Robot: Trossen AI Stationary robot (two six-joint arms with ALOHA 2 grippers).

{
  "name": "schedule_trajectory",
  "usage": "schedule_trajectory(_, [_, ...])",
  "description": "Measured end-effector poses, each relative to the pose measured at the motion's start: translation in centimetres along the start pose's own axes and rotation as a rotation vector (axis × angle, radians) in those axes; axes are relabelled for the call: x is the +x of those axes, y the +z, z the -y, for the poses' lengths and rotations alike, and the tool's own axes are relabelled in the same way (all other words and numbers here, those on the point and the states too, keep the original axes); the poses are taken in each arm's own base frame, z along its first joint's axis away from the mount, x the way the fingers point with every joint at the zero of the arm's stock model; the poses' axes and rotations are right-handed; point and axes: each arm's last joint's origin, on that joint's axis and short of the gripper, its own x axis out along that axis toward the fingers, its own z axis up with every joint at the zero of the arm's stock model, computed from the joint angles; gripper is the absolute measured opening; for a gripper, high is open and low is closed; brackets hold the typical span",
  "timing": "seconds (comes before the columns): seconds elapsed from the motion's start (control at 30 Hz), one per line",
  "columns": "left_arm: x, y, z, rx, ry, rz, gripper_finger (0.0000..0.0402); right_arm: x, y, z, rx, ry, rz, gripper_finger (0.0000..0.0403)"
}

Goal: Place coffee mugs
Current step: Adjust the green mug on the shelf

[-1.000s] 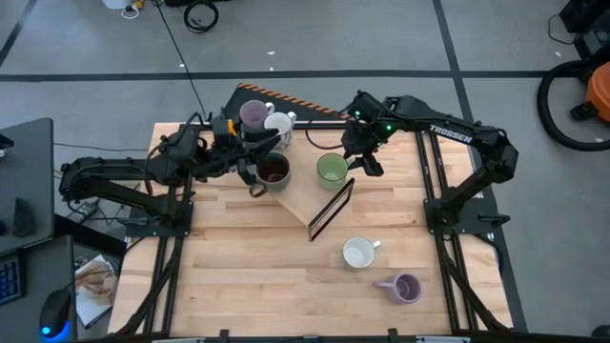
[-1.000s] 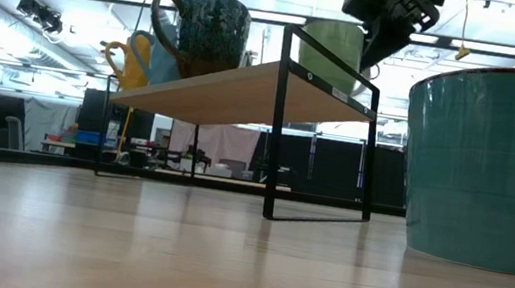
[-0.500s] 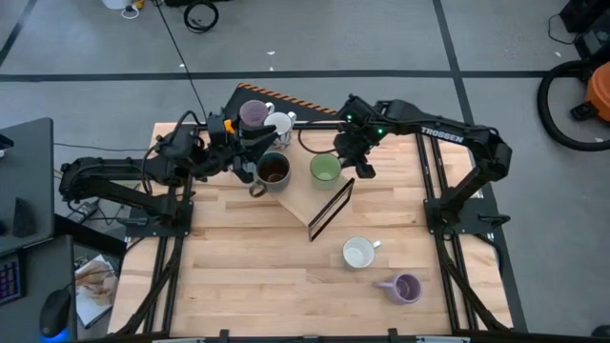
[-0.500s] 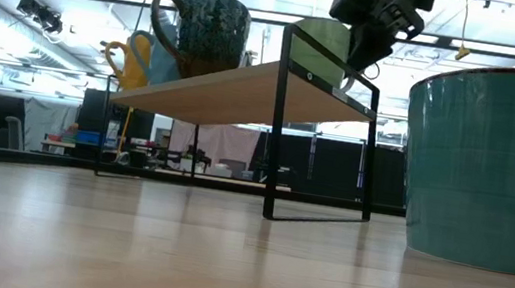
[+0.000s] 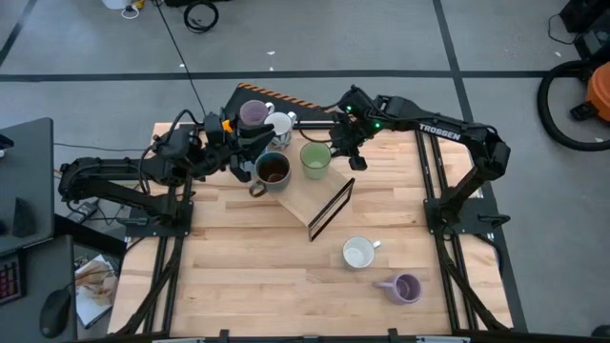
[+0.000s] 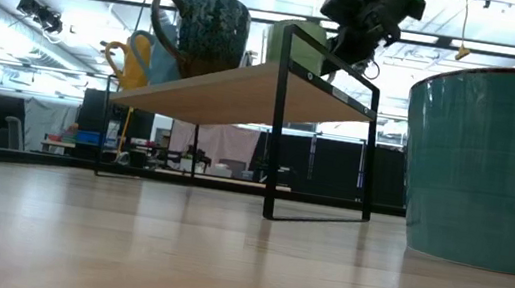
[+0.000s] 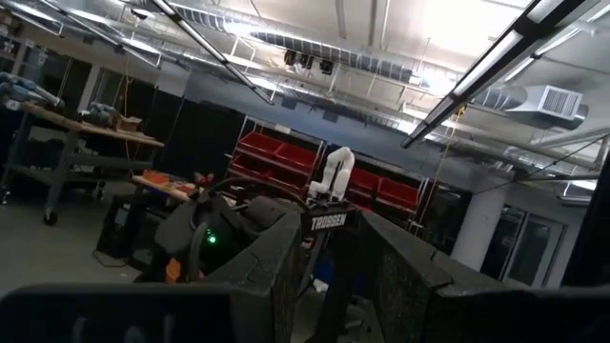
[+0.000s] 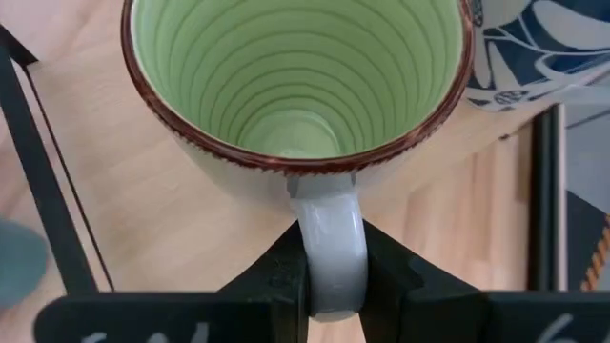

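The green mug [image 8: 300, 124] stands upright on the shelf [image 5: 303, 195] beside the brown mug [image 5: 274, 170], and we see its handle [image 8: 327, 257] clamped between the jaws of the right gripper [image 5: 341, 157], a grip we judge lets the arm steer it into line with the mugs already there. The left gripper [image 5: 238, 152] hangs by the lavender mug [image 5: 254, 114] and white mug [image 5: 279, 122] at the shelf's far end, and its jaws stand slightly open; another white mug [image 5: 358, 253] and lavender mug [image 5: 404, 288] wait on the worktop [image 5: 238, 276]. The only writing we can read is "TROSSEN", on the right arm [image 5: 443, 133].
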Motion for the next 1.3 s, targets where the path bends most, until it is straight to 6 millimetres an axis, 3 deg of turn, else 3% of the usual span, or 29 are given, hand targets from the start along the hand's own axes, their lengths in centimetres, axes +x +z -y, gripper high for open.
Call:
schedule_trajectory(0.3, [0.0, 0.0, 0.0, 0.001, 0.000, -0.002, 0.0116, 1.9, -0.4, 1.3, -0.039, 0.023, 0.027, 0.0068])
schedule_trajectory(0.7, [0.0, 0.0, 0.0, 0.001, 0.000, -0.002, 0.0116, 2.7, -0.2, 3.1, -0.077, -0.067, 0.089, 0.0068])
schedule_trajectory(1.3, [0.0, -0.1, -0.1, 0.006, 0.006, -0.012, 0.0116, 3.3, -0.3, 3.7, -0.084, -0.068, 0.119, 0.0068])
